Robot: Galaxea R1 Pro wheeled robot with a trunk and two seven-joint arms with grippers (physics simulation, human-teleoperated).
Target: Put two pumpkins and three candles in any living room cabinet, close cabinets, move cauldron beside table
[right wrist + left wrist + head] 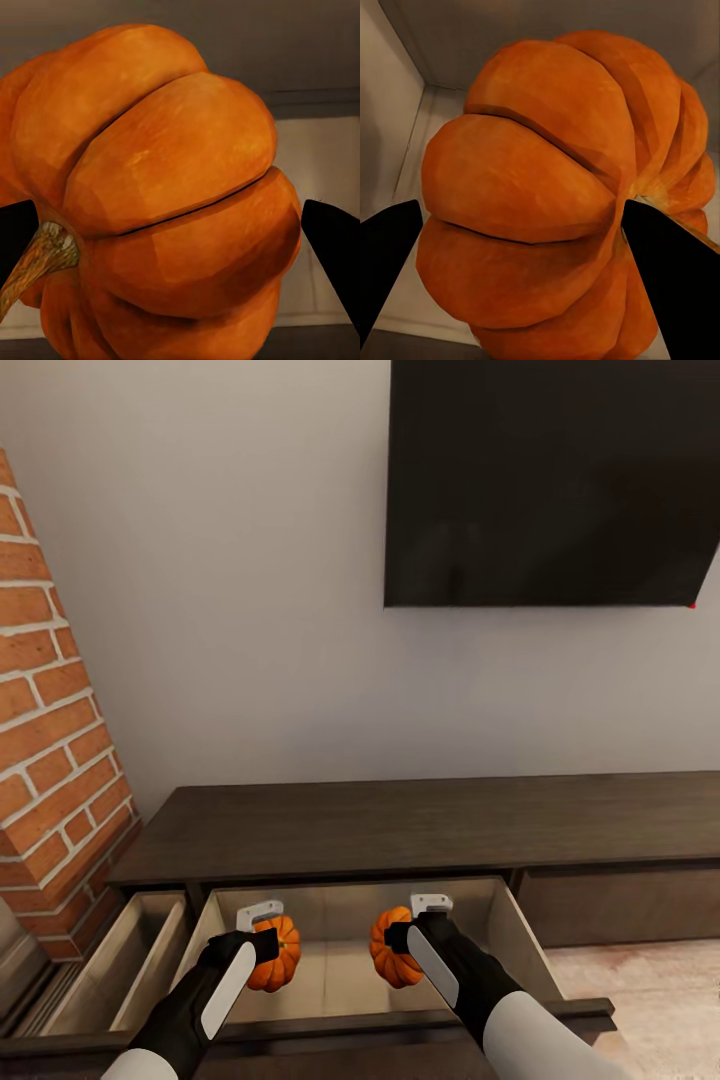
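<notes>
Two orange ribbed pumpkins hang over the open middle drawer (340,980) of the dark-brown cabinet (420,825). My left gripper (266,950) is shut on the left pumpkin (280,957), and its black fingers (386,262) flank that pumpkin (540,157) above the pale drawer floor. On the other side, my right gripper (398,944) is shut on the right pumpkin (384,952). That pumpkin (165,150) lies stem sideways between the fingertips (334,247). Candles and cauldron are out of view.
A second drawer (130,960) stands open at the left, beside the red brick wall (50,760). The right drawer front (620,905) is shut. A black TV (550,480) hangs on the wall above. Pale floor (650,990) lies at the lower right.
</notes>
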